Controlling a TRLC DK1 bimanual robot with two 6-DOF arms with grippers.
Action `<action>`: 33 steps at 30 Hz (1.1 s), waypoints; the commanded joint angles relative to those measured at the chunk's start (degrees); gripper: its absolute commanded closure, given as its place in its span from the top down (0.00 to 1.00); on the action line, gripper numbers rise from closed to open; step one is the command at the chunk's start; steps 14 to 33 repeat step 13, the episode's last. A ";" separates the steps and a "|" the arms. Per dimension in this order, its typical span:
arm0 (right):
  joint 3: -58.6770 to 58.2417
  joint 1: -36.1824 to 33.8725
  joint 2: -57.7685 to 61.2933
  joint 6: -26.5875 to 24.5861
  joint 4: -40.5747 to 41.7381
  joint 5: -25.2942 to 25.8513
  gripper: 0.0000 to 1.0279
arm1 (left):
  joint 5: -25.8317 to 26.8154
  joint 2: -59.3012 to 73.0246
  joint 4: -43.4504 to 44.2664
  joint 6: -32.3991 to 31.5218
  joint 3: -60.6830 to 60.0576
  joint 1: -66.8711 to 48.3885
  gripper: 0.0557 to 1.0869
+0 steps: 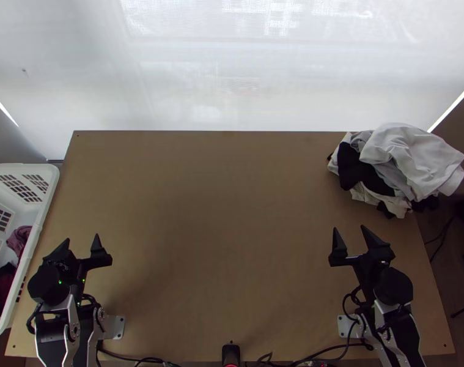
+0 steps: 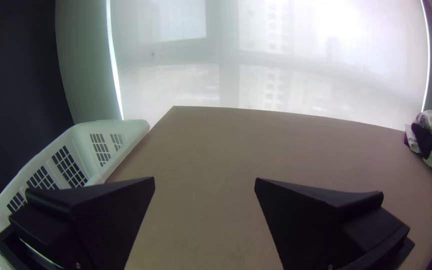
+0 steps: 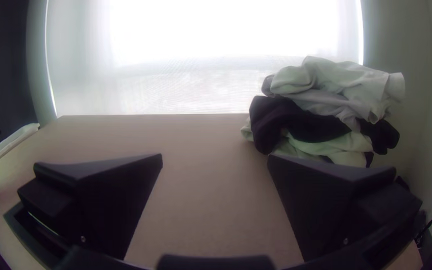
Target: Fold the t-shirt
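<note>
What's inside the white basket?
Inside the white laundry basket I see a mauve cloth and dark red and black cloth. Whatever lies underneath them is covered, so I can't tell.

Unfolded clothes heaped at two o'clock

The bunched heap of clothes lies on the surface, its three-o'clock side reaching past the edge. A rumpled white garment tops black cloth and creased pale cloth. Which piece is the t-shirt is unclear.
</note>
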 commanded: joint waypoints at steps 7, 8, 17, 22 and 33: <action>-0.05 -0.01 -0.16 0.13 -0.19 0.00 0.95 | -0.01 -0.10 -1.18 1.73 -0.07 7.59 0.95; -0.05 -0.01 -0.16 0.13 -0.19 0.00 0.95 | 0.08 -0.10 -1.18 1.73 -0.07 9.61 0.95; -0.05 -0.01 -0.16 0.13 -0.19 0.00 0.95 | 0.08 -0.10 -1.18 1.73 -0.07 13.21 0.95; -0.05 -0.01 -0.16 0.13 -0.19 0.00 0.95 | 0.08 -0.10 -1.18 1.73 -0.07 13.21 0.95; -0.05 -0.01 -0.16 0.13 -0.19 0.00 0.95 | 0.08 -0.10 -1.18 1.73 -0.07 13.21 0.95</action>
